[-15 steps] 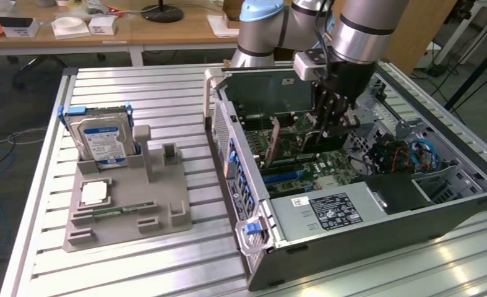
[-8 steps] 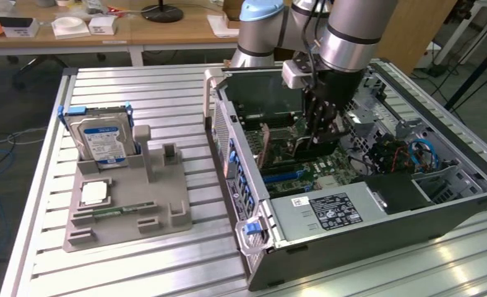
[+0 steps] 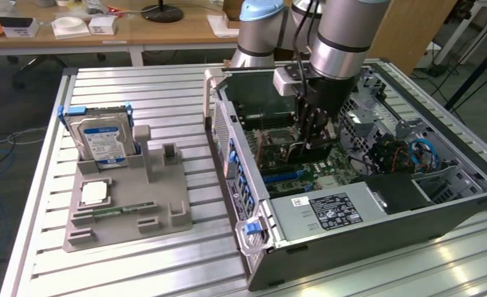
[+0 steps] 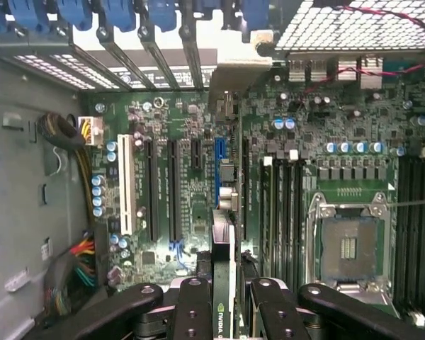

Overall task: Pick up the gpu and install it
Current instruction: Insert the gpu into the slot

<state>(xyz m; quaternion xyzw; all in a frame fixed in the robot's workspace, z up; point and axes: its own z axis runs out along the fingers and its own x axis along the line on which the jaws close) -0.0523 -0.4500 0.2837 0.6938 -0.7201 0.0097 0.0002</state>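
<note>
Green board and a dark face with a logo: this is the gpu [image 4: 223,248], standing on its edge between the fingers [image 4: 193,304] of my pincer [image 4: 229,297], which is closed on it. I hold it inside the open computer case [image 3: 351,247], low over the motherboard [image 4: 191,142] and in line with the blue slot [image 4: 219,152] among the black ones. Whether the card touches a slot, I cannot tell. On the table [image 3: 144,86], beside the case, a grey holder [image 3: 127,226] carries a silver hard drive [image 3: 103,139] standing upright and a narrow memory stick [image 3: 111,211] standing on its long edge.
</note>
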